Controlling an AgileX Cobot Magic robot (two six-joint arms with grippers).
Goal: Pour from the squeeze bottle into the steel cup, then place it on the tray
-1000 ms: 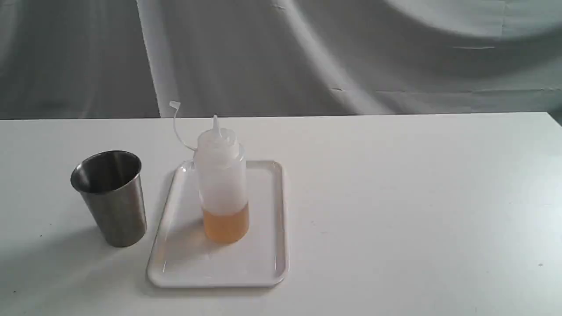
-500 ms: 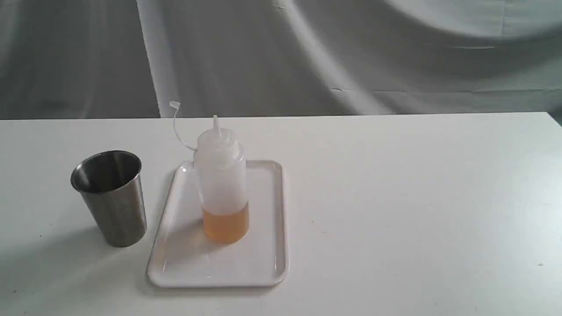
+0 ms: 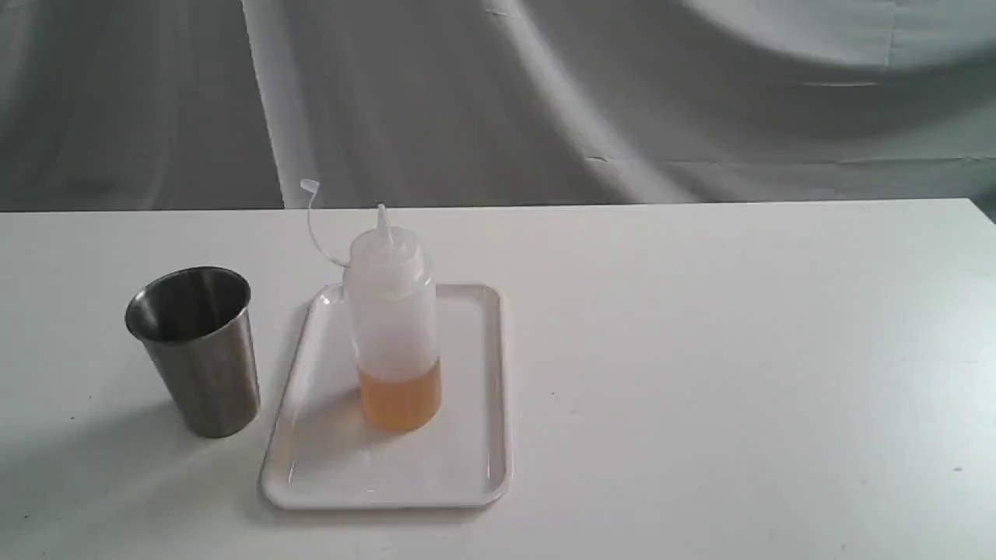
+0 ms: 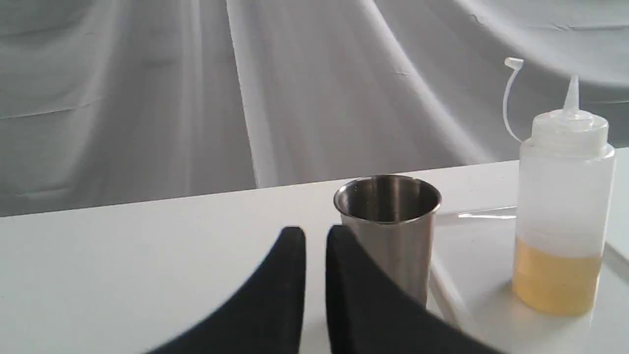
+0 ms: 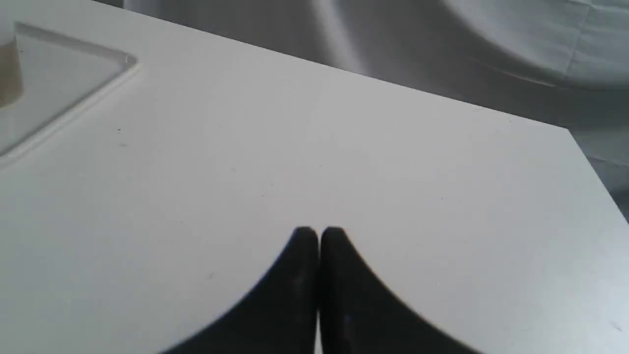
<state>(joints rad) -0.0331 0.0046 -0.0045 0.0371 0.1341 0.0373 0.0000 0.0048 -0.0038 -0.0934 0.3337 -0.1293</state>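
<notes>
The squeeze bottle (image 3: 393,327) stands upright on the white tray (image 3: 475,467), amber liquid filling its lower part, its small cap hanging off a thin strap. Left of the tray stands the steel cup (image 3: 196,350), upright on the table. Neither gripper shows in the exterior view. The left wrist view has my left gripper (image 4: 316,235) open and empty, short of the steel cup (image 4: 388,231), with the squeeze bottle (image 4: 562,206) beyond. My right gripper (image 5: 319,232) is shut and empty over bare table, far from the tray (image 5: 73,98) corner.
The white table (image 3: 700,350) runs wide to the right of the tray. Grey draped cloth (image 3: 545,93) hangs behind the table's far edge. The table's right corner (image 5: 570,130) shows in the right wrist view.
</notes>
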